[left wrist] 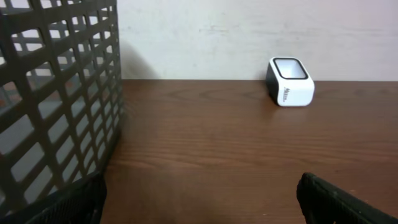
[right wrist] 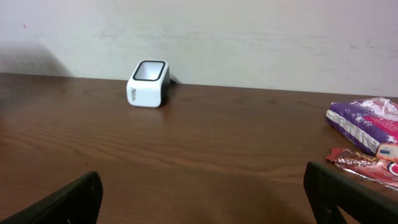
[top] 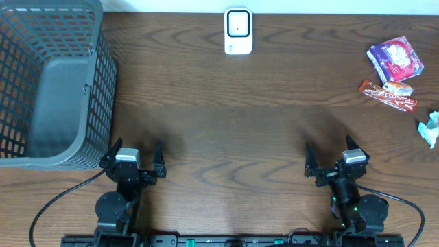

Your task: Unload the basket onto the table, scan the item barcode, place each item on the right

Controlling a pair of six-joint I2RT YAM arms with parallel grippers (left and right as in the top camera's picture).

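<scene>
Soft, even light on my table [top: 226,103], dull sheen on the wood, faint shadows pooling mid-table, basket [left wrist: 56,93] shading the wall [left wrist: 249,31], my fingers [right wrist: 68,202] dark, blurred.

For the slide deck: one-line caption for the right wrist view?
Open right gripper over wooden table, facing white scanner at the wall; purple packet and red wrapper at right.

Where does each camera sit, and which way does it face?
Overhead: above the table, looking straight down on basket, scanner, snack packets; left gripper and right gripper show, open.
Left wrist: on the left arm, facing the back wall; basket, scanner; its fingers at bottom corners.
Right wrist: on the right arm, facing the wall; scanner, snack packets; its fingers below.
Shared: every view shows the scanner.
</scene>
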